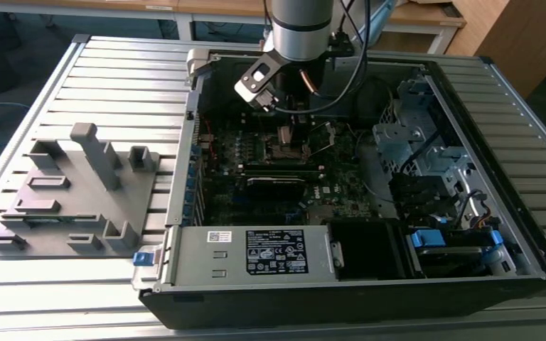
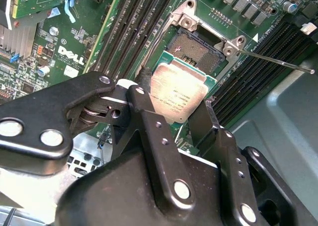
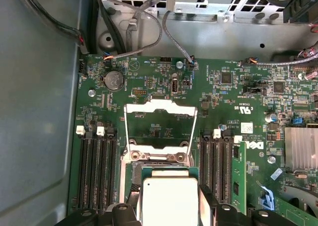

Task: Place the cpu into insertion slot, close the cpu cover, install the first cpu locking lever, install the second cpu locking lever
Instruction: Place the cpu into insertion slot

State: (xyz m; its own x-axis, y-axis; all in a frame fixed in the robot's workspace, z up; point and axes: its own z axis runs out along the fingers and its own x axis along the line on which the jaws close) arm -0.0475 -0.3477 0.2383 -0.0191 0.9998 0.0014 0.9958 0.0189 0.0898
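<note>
Here, tool (image 2: 171, 101) clamped on opposite edges of cpu (image 2: 181, 87), grey face up. Insertion slot (image 2: 198, 44) lies just ahead of chip, partly overlapped by it; contact not discernible. Cpu cover (image 3: 160, 107) hinged open beyond slot.

Dull grey metal cpu (image 2: 179, 93); shiny silver metal cpu cover (image 3: 159, 107).

1. Exterior view: soft, even light; table (image 1: 111, 71) slats bright, case (image 1: 349, 307) interior dim.
2. Second wrist view: pale glare on cpu (image 2: 179, 94) face.
3. First wrist view: motherboard (image 3: 223, 102) evenly lit; cpu face washed pale.
</note>
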